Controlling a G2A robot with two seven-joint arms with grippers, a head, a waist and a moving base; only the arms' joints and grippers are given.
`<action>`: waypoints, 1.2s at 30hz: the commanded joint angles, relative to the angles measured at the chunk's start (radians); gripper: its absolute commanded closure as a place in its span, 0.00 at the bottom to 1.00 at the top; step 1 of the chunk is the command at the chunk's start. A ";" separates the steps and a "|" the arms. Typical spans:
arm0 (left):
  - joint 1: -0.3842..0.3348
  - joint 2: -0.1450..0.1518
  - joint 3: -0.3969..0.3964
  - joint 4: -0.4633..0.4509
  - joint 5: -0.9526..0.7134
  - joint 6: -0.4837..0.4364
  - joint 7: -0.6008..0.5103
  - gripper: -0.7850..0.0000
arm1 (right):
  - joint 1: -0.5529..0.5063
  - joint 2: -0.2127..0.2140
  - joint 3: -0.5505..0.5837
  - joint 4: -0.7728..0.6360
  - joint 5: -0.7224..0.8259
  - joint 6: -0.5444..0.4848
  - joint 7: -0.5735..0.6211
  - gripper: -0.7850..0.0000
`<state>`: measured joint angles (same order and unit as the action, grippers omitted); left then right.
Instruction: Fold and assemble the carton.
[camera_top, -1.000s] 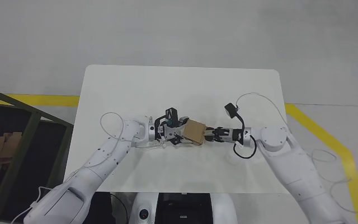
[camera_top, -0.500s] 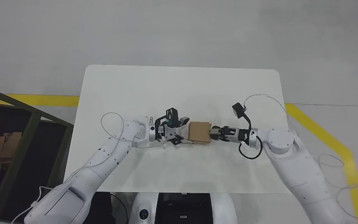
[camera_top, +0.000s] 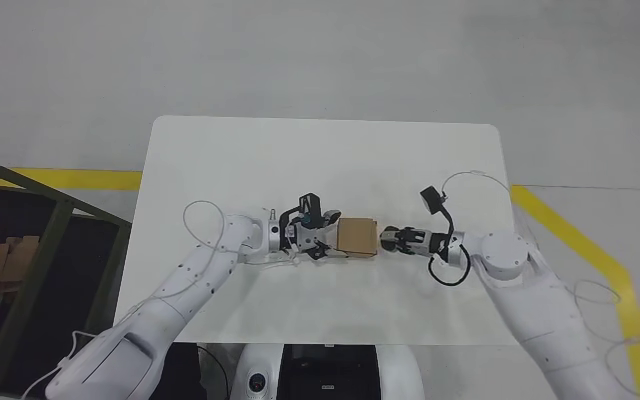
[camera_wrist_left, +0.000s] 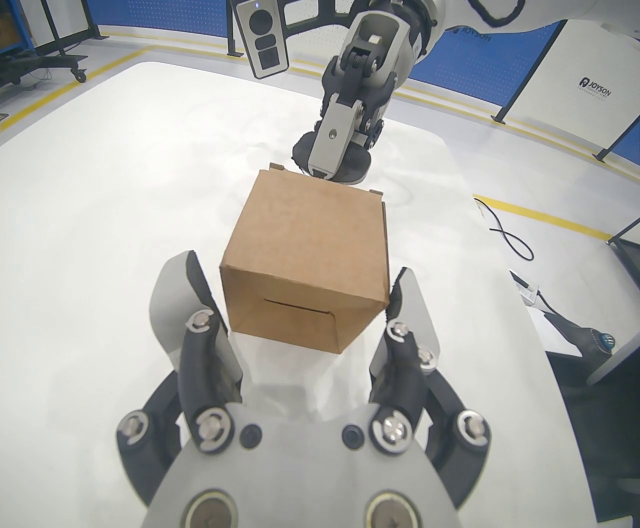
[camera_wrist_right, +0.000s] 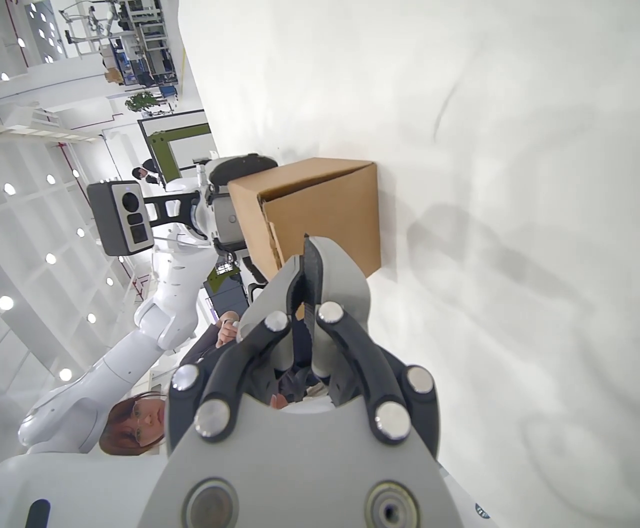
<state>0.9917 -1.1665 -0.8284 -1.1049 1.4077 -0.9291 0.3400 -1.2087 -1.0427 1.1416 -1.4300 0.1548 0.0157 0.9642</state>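
The carton (camera_top: 357, 237) sits mid-table (camera_top: 250, 160) between the arms, with the left gripper (camera_wrist_left: 295, 267) spread wide around its near end and the right gripper (camera_wrist_right: 306, 246) pinched shut against the far end, seemingly closing it, so next probably comes a square, steady push.

Small print with a logo stood on a white panel (camera_wrist_left: 575, 75); like print marked the blue panel behind the right arm (camera_wrist_left: 470, 31).

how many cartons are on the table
1. The carton stands on the table, between the open left gripper and the shut right gripper.
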 joint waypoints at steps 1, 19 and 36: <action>-0.002 -0.001 0.002 0.003 -0.001 -0.001 0.000 0.18 | 0.009 -0.003 -0.012 0.005 0.002 -0.001 0.001 1.00; -0.016 -0.014 0.021 0.027 -0.001 0.002 0.008 0.22 | 0.063 -0.020 -0.079 0.029 -0.008 -0.004 0.007 1.00; -0.001 -0.006 -0.015 0.028 -0.047 -0.030 0.045 0.00 | -0.013 0.011 0.049 -0.043 -0.005 -0.015 -0.024 0.70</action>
<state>0.9849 -1.1747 -0.8364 -1.0766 1.3779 -0.9372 0.3760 -1.2189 -1.0333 1.1852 -1.4698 0.1499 0.0031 0.9435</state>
